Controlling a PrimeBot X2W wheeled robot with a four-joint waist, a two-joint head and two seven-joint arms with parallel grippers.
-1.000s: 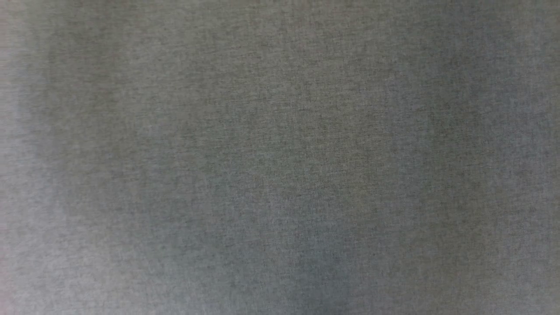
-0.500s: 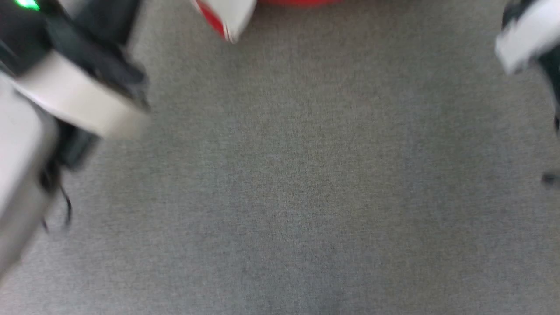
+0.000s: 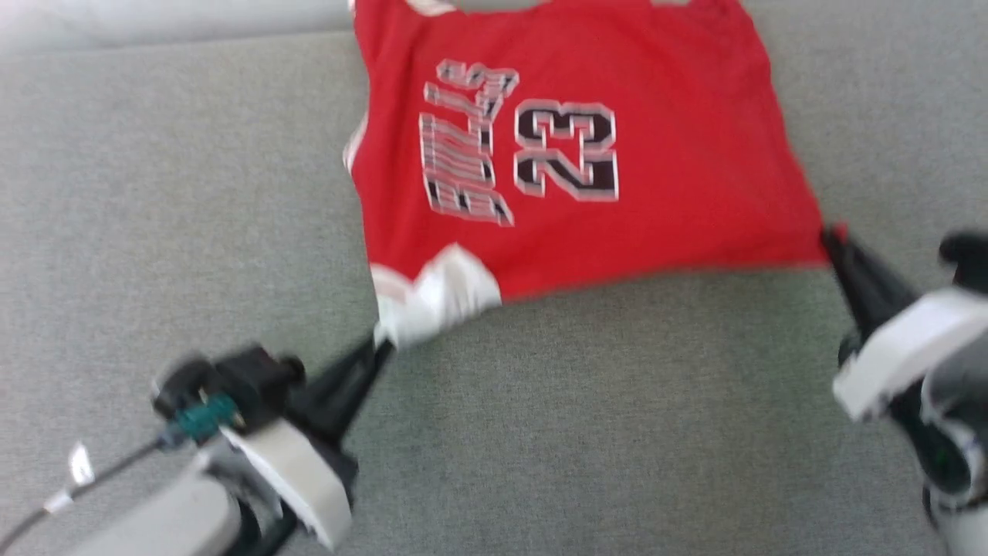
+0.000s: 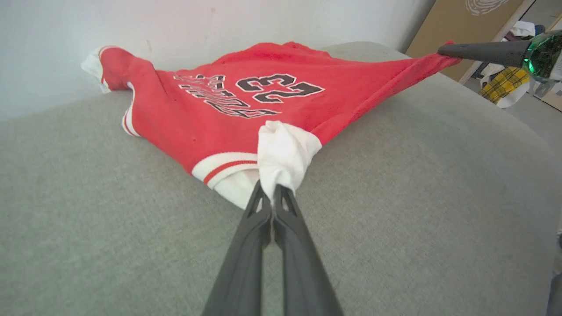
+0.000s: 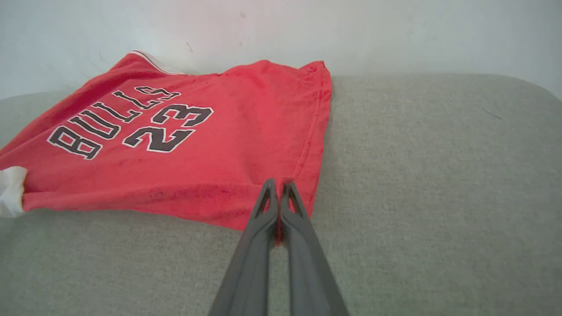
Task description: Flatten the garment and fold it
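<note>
The red garment has white sleeves, red-white striped trim and black, white-outlined "23"; the surface is grey.

Head view: motion-blurred throughout; the print on the jersey is smeared and all outlines are soft. Wrist views: sharp, with wide-angle bowing of the grey cushion toward the frame edges. Light even, diffuse, moderately bright. White wall slightly washed out. Faint soft shadow beneath the jersey's lifted near hem.
</note>
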